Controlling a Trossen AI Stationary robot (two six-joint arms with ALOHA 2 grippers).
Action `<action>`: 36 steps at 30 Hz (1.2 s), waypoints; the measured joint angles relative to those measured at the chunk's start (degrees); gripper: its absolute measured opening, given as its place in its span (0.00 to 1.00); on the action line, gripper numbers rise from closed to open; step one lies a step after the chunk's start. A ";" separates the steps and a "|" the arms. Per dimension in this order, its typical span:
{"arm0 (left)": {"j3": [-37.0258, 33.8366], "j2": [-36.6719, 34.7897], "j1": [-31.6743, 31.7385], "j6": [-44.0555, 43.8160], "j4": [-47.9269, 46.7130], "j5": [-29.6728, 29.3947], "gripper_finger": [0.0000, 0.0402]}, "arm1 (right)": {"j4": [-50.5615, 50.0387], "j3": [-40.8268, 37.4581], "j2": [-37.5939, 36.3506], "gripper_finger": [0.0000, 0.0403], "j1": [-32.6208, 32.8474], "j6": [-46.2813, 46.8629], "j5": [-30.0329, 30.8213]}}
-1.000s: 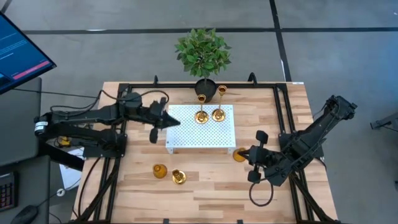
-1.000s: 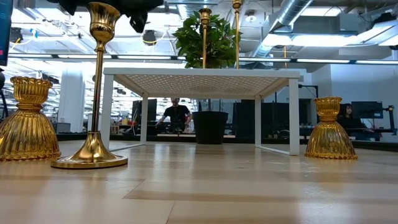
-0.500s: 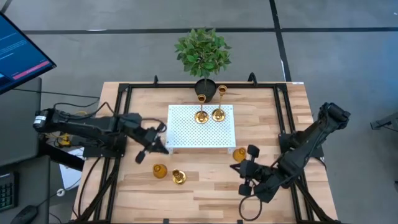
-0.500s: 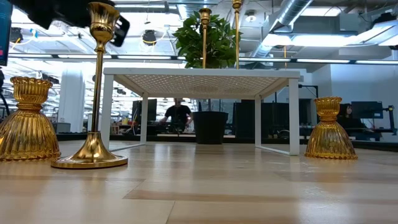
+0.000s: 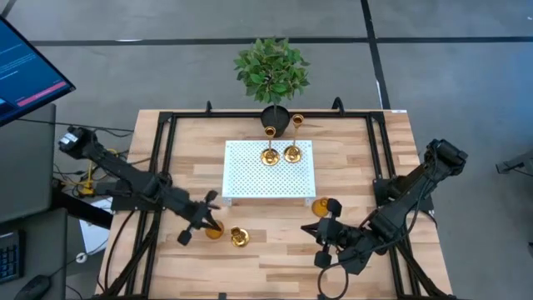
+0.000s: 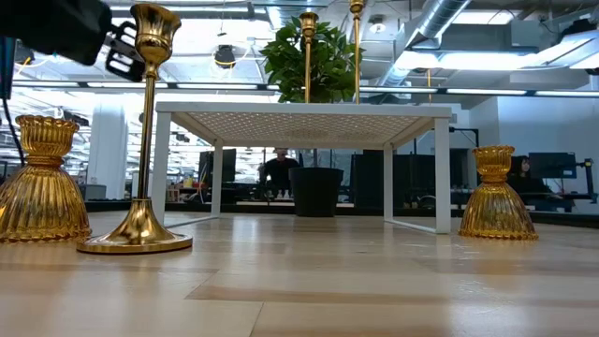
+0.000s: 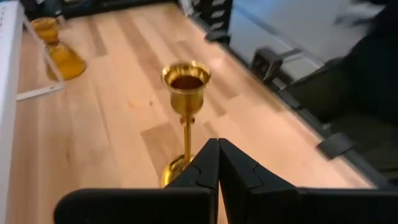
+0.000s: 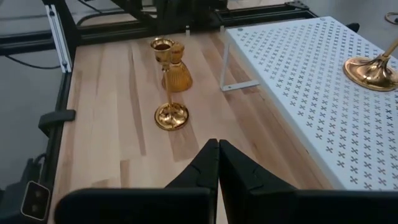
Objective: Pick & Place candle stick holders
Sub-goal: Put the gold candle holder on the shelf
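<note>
1. I see a white tray (image 5: 268, 171) standing on legs in the middle of the overhead frame, with two tall gold candle holders (image 5: 270, 155) (image 5: 292, 152) upright on its upper edge, just below a potted plant (image 5: 271, 73). My guess is the tray is the drop-off spot and these two are already delivered.

2. Three holders are still on the bare wooden table (image 5: 275, 250). A short bulbous holder (image 5: 214, 229) and a tall holder (image 5: 240, 237) stand close together at lower centre-left, below the tray. A second short holder (image 5: 322, 207) sits just off the tray's lower right corner.

3. My left claw (image 5: 193, 227) reaches in from the left of the overhead frame, arm stretched long and low, tip just beside the short holder at lower centre-left. Its wrist camera shows the fingers (image 7: 205, 168) pressed fully together, holding nothing, pointed at the tall holder right ahead.

4. I judge it is lining up on that pair; the fingers would have to part before any grab.

5. My right claw (image 5: 321, 242) sits at lower right, arm folded back toward the table corner. Its fingers (image 8: 208, 163) are also pressed together and empty, aimed across the table.
</note>
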 joint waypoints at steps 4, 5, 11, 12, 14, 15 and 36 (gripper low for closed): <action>0.00 3.56 -7.07 -3.32 1.49 -14.22 0.01 | 0.54 0.00 0.00 0.00 0.00 -0.02 0.03; 0.02 4.42 -8.83 -4.45 2.52 -18.02 0.01 | 0.48 0.00 0.00 0.00 0.00 -0.02 0.06; 0.09 8.38 -19.68 -10.47 8.76 -36.87 0.01 | 0.13 0.00 0.00 0.00 -0.38 -0.58 0.28; 0.09 8.96 -21.39 -11.83 9.17 -39.33 0.01 | -0.18 0.00 0.00 0.00 -0.39 -0.59 0.28; 0.09 10.19 -24.41 -14.69 9.71 -43.68 0.01 | -0.74 0.00 0.00 0.00 -0.39 -0.62 0.28; 0.09 11.00 -25.77 -15.91 10.05 -45.32 0.01 | -0.98 0.00 0.00 0.00 -0.37 -0.61 0.28; 13.66 38.69 -35.47 -28.52 19.90 -72.47 0.00 | -1.35 0.00 -0.02 0.00 1.08 -0.55 0.23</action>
